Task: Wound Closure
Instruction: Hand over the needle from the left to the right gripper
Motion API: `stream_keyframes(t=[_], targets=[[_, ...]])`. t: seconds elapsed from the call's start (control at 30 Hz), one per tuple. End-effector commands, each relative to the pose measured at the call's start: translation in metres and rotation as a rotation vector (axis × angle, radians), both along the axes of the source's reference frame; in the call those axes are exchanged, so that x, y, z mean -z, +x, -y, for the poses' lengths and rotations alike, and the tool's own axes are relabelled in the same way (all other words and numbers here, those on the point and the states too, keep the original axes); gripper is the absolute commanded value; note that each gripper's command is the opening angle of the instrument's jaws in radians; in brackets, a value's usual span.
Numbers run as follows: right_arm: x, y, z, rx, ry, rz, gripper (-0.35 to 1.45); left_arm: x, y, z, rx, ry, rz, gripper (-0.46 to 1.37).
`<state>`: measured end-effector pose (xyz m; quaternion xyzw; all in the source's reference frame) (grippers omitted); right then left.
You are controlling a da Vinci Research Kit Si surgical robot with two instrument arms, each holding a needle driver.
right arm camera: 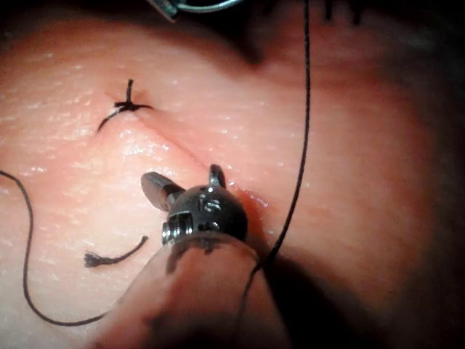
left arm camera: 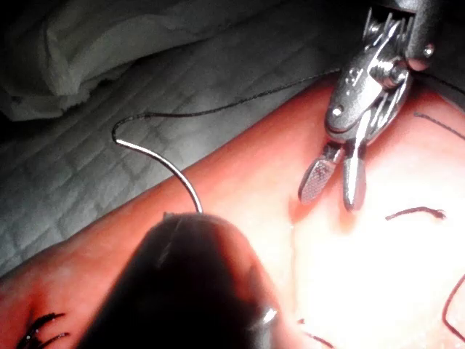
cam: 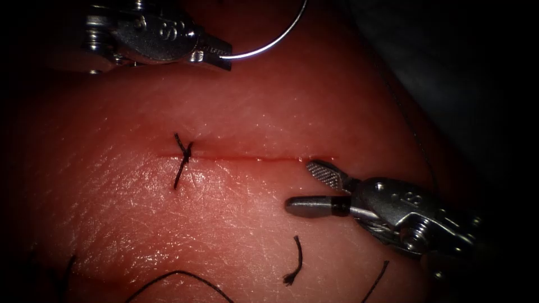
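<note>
At the near edge of the tissue (cam: 140, 224), loose thread (cam: 179, 278) and a short cut end of thread (cam: 295, 261) lay on the surface. A little farther in, the right arm's tool (cam: 309, 188) came from the right, its shaft low and its wrist pointing left, with its two jaws spread apart and holding nothing; the tips rested just below the right end of the cut (cam: 252, 159). On the left part of the cut sat one finished stitch (cam: 183, 154) with its knot. Farthest away, above the cut and clear of the tissue, the left arm's tool (cam: 219, 55) pointed right, its jaws clamped on one end of the curved needle (cam: 281, 38), which arched up and away in the air, not in the tissue. In my judgement, good work here asks that the needle is gripped firmly, and that the trailing thread stays free of the open jaws.
</note>
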<state>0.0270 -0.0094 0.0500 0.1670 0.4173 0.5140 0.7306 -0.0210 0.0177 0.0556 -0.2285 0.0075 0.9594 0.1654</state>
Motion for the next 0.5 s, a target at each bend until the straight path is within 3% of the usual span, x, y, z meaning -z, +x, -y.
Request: stream_keyframes(t=[0.03,0.5], targets=[[0.0001,0.0000,-0.0001,-0.012,0.000,-0.009,1.09,0.0001,0.0001,0.0002,0.027,-0.008,-0.022,-0.35],[0.0010,0.0013,-0.0021,-0.119,0.062,-0.033,1.18,-0.0003,0.0015,0.0045,0.185,-0.060,-0.137,-0.35]])
